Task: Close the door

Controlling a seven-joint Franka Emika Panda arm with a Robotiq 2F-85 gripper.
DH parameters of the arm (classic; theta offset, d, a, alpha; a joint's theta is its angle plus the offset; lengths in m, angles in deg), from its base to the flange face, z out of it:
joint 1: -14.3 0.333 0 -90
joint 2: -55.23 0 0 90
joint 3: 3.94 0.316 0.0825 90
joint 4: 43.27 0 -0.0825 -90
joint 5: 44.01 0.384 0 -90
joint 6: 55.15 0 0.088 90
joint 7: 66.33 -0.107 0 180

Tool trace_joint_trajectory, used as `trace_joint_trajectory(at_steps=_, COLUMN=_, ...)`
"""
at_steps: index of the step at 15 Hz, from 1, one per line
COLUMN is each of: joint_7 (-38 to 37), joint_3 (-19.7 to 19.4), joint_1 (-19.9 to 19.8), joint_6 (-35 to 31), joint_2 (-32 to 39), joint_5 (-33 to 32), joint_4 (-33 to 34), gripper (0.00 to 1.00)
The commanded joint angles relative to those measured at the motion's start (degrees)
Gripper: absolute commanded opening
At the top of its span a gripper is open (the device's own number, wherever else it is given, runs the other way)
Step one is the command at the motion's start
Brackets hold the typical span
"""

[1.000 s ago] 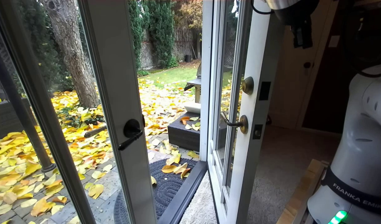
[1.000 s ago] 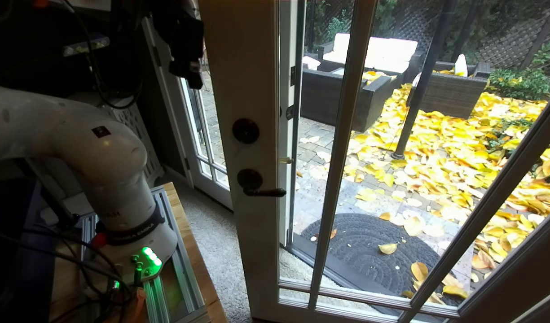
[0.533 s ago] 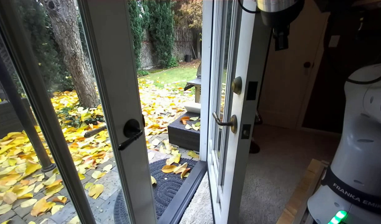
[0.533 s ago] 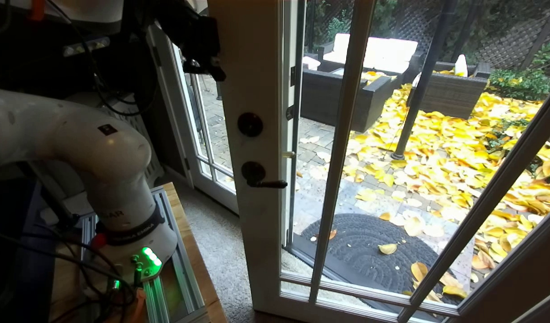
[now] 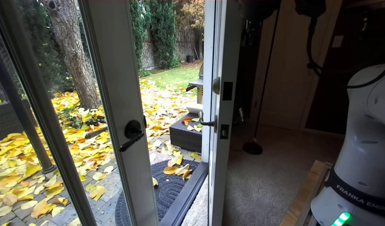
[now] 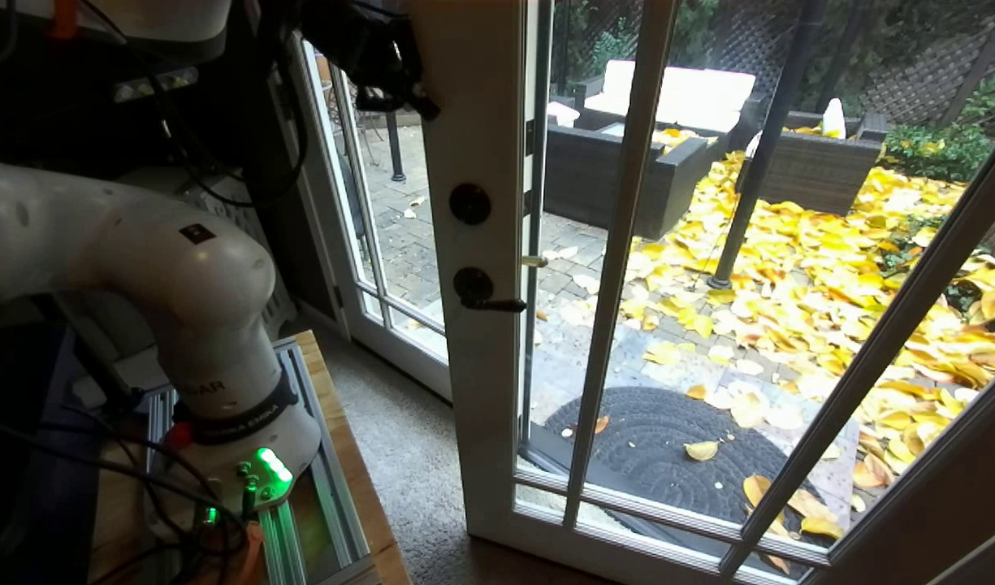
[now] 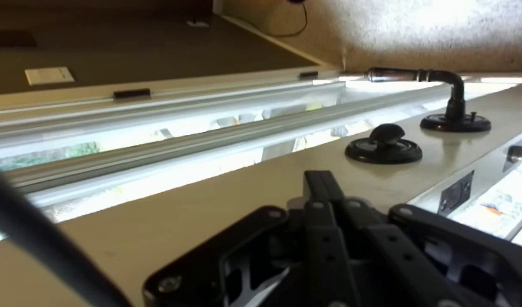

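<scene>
The white-framed glass door (image 6: 485, 390) stands partly open. In an exterior view it is nearly edge-on (image 5: 225, 175), with its brass lever (image 5: 215, 124) and brass deadbolt (image 5: 216, 85) facing the opening. Its dark lever (image 6: 489, 299) and dark thumb-turn (image 6: 469, 203) are on the robot's side. My gripper (image 6: 429, 107) is shut and empty, its tips at the door's stile above the thumb-turn, apparently touching. In the wrist view the gripper (image 7: 324, 184) has its fingers together against the pale door face, with the thumb-turn (image 7: 384, 147) and lever (image 7: 454, 100) beyond.
An unmoving white panel with a black lever (image 5: 132, 138) stands across the opening. A dark sill (image 5: 187, 197) and a doormat (image 5: 170, 179) lie between. A pole with a round base (image 5: 252, 148) stands behind the door. The robot's wood-edged stand (image 6: 355, 455) is close by.
The door has swung part of the way toward its frame and the unmoving panel. My gripper has moved along with it, from apart to up at the door's stile.
</scene>
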Motion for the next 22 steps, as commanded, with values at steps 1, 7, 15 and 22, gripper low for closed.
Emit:
trace_joint_trajectory(at_steps=1, joint_7=-0.97, joint_3=-2.0, joint_1=-2.23, joint_6=-13.43, joint_2=1.7, joint_5=-1.47, joint_4=-0.01, gripper=0.0)
trace_joint_trajectory(at_steps=7, joint_7=-1.3, joint_3=-5.05, joint_1=-8.73, joint_6=-36.23, joint_2=7.27, joint_5=0.49, joint_4=0.6, gripper=0.0)
trace_joint_trajectory(at_steps=15, joint_7=1.82, joint_3=-2.94, joint_1=-15.0, joint_6=-44.59, joint_2=10.32, joint_5=8.52, joint_4=0.78, gripper=0.01)
trace_joint_trajectory(at_steps=22, joint_7=1.78, joint_3=-2.54, joint_1=-15.1, joint_6=-44.57, joint_2=9.89, joint_5=8.56, joint_4=0.78, gripper=0.01)
